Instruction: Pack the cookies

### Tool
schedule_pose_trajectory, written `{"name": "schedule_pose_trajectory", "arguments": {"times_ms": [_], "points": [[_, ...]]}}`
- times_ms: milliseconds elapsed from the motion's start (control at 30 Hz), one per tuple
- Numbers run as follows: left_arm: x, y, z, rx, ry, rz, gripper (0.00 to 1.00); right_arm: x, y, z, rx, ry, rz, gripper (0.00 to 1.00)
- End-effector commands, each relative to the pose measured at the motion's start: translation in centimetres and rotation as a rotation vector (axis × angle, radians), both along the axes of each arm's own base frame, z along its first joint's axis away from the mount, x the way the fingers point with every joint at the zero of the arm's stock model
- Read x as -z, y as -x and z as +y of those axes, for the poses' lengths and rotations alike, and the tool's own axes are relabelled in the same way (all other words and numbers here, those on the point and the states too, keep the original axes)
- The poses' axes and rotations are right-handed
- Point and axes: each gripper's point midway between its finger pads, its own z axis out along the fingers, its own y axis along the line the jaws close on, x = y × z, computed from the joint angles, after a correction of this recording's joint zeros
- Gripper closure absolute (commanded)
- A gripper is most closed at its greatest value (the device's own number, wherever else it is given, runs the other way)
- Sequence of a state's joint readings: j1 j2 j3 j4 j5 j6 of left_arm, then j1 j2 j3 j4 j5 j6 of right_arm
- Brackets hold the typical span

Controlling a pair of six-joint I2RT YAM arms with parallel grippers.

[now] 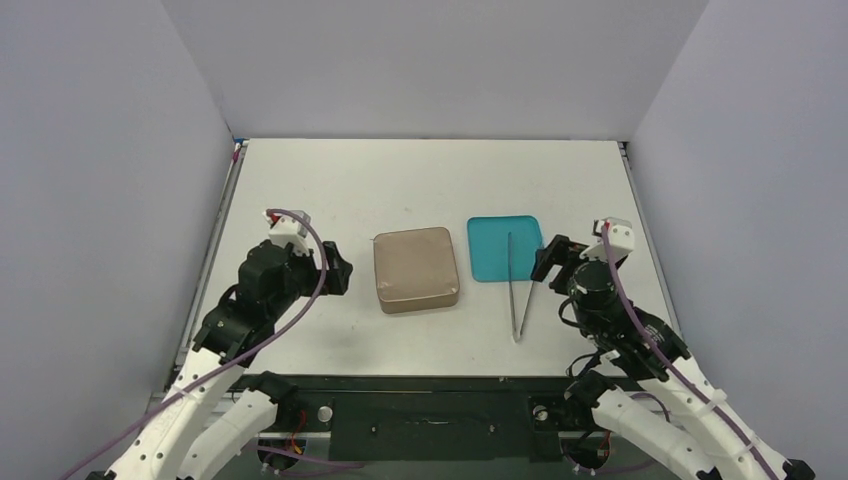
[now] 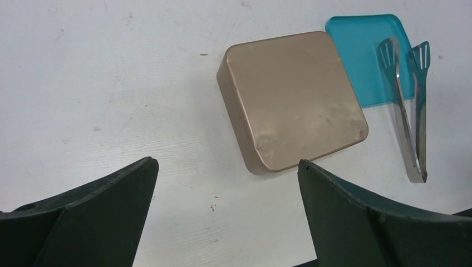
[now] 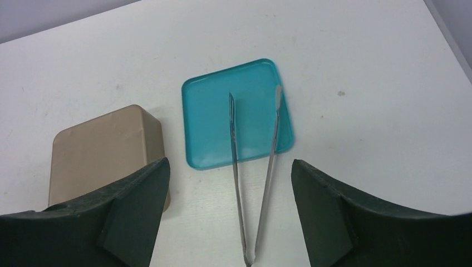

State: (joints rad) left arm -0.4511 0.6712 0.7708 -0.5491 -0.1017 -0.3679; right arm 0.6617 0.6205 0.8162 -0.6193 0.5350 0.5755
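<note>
Left end effector (image 1: 338, 270) – jaws spread wide, released, nothing between the fingers. It faces right, toward the middle of the surface. Its wrist view looks between the two dark fingers onto bare surface.

Right end effector (image 1: 553, 260) – also released, jaws wide apart and empty. It faces left and sits at the right near corner of the tray, just right of the tweezers.

Tan-gold square metal tin (image 1: 417, 270), rounded corners. It lies flat and closed on the white surface (image 1: 330, 190), right of the left end effector with bare surface between them. Its flat top is dull, with faint pale scuffs.

Teal square plastic tray (image 1: 488, 250), shallow with a raised rim. It sits just right of the tin; the top view shows a thin strip of surface between the two.

Long silver metal tweezers (image 1: 517, 295). The two flattened tips rest on the right part of the tray, slightly apart. The joined end lies off the tray's near edge on the surface, pointing toward the arm bases.

Cookies: not visible in any view. The tin is shut, so I cannot tell whether they are inside.
</note>
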Motion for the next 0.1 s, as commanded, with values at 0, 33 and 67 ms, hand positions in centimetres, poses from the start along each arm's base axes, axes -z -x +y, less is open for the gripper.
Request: {"name": "schedule_pose_trajectory", "arguments": {"times_ms": [0, 33, 67], "points": [[-1.01, -0.83, 0.70, -0.029, -0.020, -0.052, 0.03, 0.48, 0.57, -1.40, 0.024, 0.049, -0.011, 0.24], [-0.93, -0.95, 0.80, -0.033, -0.022, -0.048, 0.03, 0.37, 0.72, -1.72, 0.035, 0.042, -0.025, 0.24], [-0.90, -1.01, 0.83, -0.033, -0.025, -0.047, 0.03, 0.18, 0.71, -1.89, 0.046, 0.036, -0.036, 0.24]]}}
